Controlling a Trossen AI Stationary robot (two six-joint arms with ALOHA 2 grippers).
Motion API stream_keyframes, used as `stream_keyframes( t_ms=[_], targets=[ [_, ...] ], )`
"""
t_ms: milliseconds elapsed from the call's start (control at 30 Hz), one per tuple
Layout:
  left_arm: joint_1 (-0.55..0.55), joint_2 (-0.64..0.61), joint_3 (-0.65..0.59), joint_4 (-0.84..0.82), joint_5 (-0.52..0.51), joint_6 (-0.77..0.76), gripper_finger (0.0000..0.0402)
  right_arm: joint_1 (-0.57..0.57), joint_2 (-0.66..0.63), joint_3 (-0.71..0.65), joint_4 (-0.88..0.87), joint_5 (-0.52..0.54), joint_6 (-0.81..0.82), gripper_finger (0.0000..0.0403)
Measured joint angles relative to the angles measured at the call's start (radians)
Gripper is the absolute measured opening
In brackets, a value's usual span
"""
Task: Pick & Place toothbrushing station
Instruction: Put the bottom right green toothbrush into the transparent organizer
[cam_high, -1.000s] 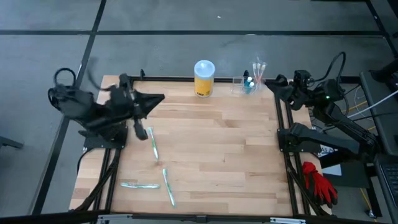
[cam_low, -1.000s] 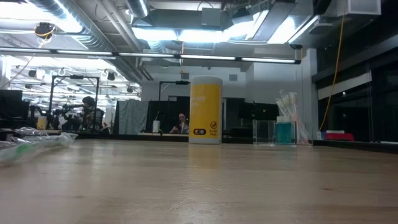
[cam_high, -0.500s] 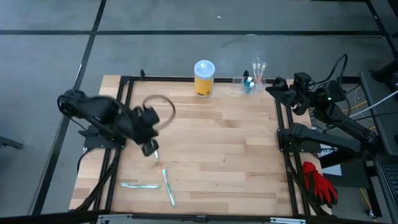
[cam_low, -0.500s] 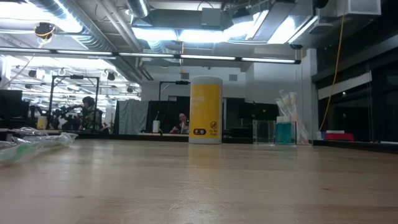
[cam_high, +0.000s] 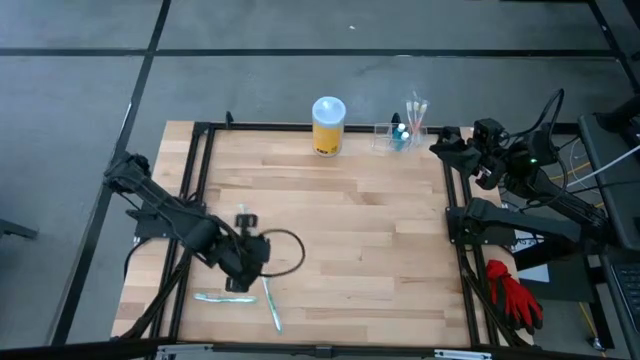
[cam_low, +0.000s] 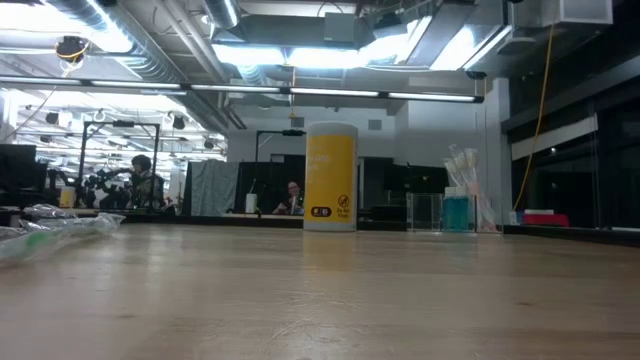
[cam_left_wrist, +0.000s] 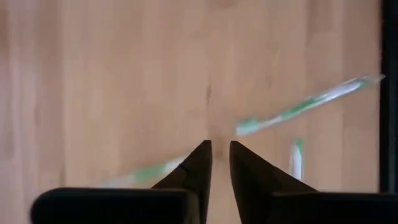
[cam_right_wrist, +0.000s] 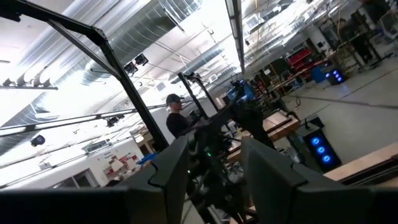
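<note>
The toothbrushing station (cam_high: 391, 136) is a small clear holder standing at the table's far edge, right of the yellow canister (cam_high: 328, 124); it also shows in the low view (cam_low: 444, 212). My left gripper (cam_high: 239, 282) points down over wrapped toothbrushes (cam_high: 225, 297) near the table's near left. In the left wrist view its fingertips (cam_left_wrist: 221, 149) stand almost together above bare wood, with toothbrushes (cam_left_wrist: 305, 106) around them. My right gripper (cam_high: 438, 146) waits open at the table's far right edge, beside the station, touching nothing.
Wrapped green-and-white toothbrushes lie near the near left edge, one of them (cam_high: 271, 300) slanting toward the near edge; a pile shows in the low view (cam_low: 55, 232). A red glove (cam_high: 513, 295) lies off the table's right side. People sit in the room behind (cam_low: 292, 198).
My left gripper has swung from the table's far left toward the near edge and tipped over to point down above the toothbrushes. My right arm has stayed where it was.
</note>
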Motion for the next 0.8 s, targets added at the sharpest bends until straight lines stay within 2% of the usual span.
stream_keyframes(
  t_ms=[167,333,500,800],
  targets=[
    [0.000,0.015,-0.157,0.210,0.070,0.178,0.0090,0.008,0.000,0.000,0.000,0.000,0.033,0.0150],
    [0.021,0.019,-0.319,0.328,0.124,0.202,0.0121,0.024,0.000,0.000,0.010,0.018,0.036,0.0150],
    [0.041,0.019,-0.453,0.508,0.191,0.276,0.0136,0.032,0.000,0.000,0.018,0.027,0.047,0.0150],
    [0.110,0.019,-0.552,0.624,0.236,0.356,0.0137,0.033,0.001,0.000,0.022,0.042,0.078,0.0150]
  ],
)
